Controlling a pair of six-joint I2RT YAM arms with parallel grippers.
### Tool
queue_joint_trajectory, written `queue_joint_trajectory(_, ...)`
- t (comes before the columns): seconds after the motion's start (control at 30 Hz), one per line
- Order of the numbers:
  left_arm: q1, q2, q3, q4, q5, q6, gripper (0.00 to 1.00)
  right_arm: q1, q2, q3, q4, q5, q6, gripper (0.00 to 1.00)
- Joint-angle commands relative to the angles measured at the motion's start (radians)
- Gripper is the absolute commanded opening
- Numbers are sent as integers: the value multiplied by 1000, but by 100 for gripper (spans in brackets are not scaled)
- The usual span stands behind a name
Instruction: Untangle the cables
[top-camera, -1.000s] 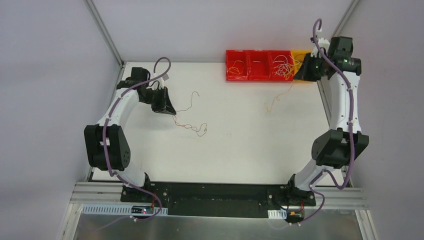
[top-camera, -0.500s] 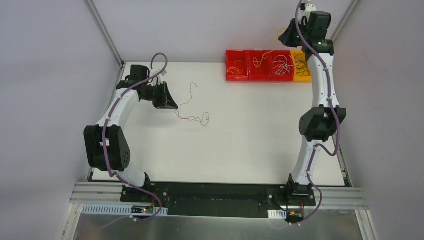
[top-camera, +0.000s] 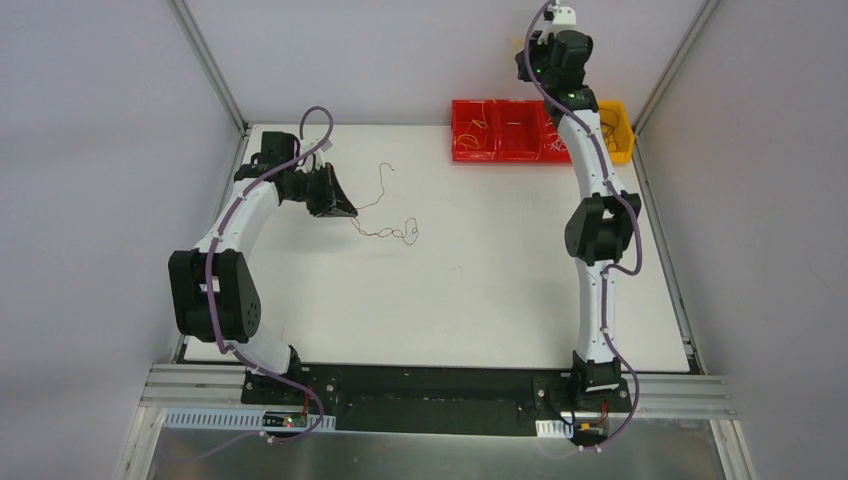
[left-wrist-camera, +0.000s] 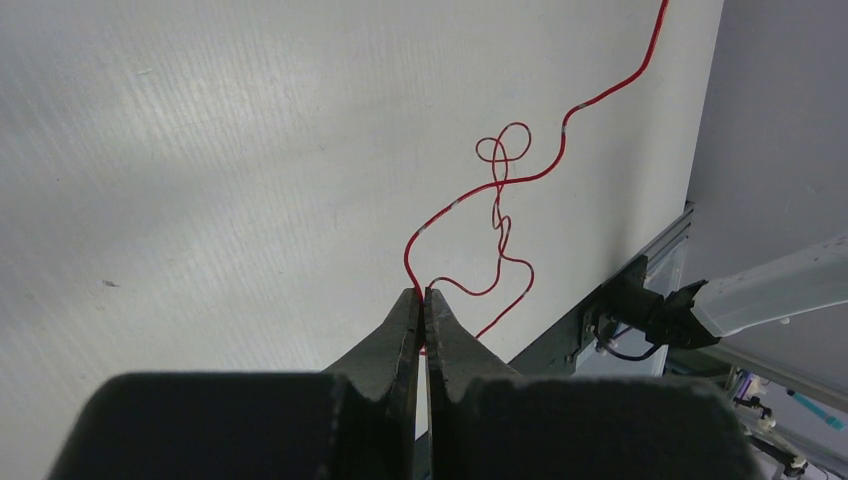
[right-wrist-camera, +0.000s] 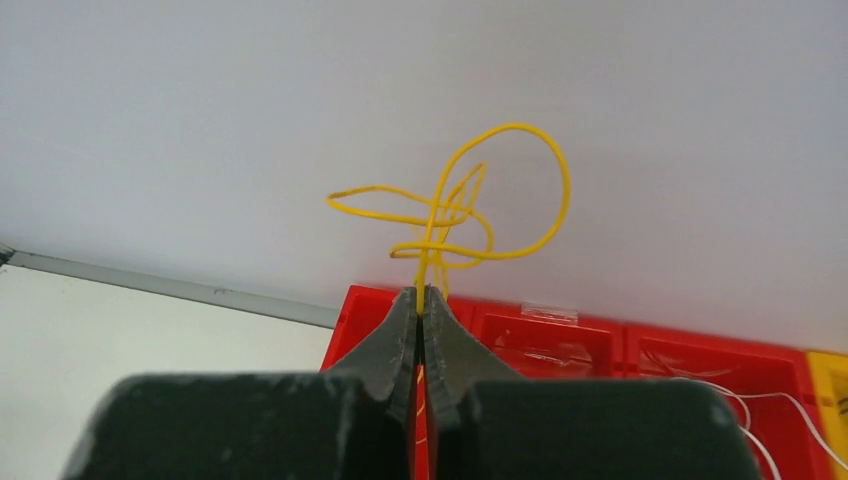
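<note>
right fingers (right-wrist-camera: 398, 335) pinch a looped yellow cable (right-wrist-camera: 440, 245).

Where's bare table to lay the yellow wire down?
Free: the table middle, between the red wire and the right arm, and its near half. Crowded: the far left corner, with the left hand and red wire, and the red bins below the right hand and its yellow wire.

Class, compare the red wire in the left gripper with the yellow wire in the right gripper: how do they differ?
The red wire trails over the white table; the yellow wire is held in the air near the red bins. The red wire runs long, looped midway; the yellow wire is a compact curl of loops. Both are thin, each pinched in shut jaws.
</note>
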Motion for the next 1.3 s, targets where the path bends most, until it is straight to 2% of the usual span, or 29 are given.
queue_joint_trajectory(0.0,-7,-4,-10,29,27,-31,0,31,52,32,170,58,-52,0)
queue_joint_trajectory(0.33,-7,20,-21,52,43,-49,0,86,94,-108,155,26,-79,0)
queue_joint_trajectory(0.57,-7,29,-13,57,55,-61,0,119,154,-135,68,10,-98,0)
queue_joint_trajectory(0.8,-6,34,-13,60,64,-68,0,138,177,-158,51,18,-114,1)
queue_joint_trajectory(0.83,-7,34,-13,60,66,-71,0,138,178,-153,48,20,-115,7)
queue_joint_trajectory(0.97,-7,22,-16,60,67,-68,0,138,151,-148,47,24,-113,42)
queue_joint_trajectory(1.13,-7,8,-34,61,73,-61,0,137,41,-181,1,0,-126,61)
queue_joint_trajectory(1.2,-7,8,-43,61,95,-63,0,137,-48,-210,-73,-55,-154,76)
queue_joint_trajectory(1.27,-8,5,-49,61,116,-73,0,140,-129,-236,-196,-163,-187,84)
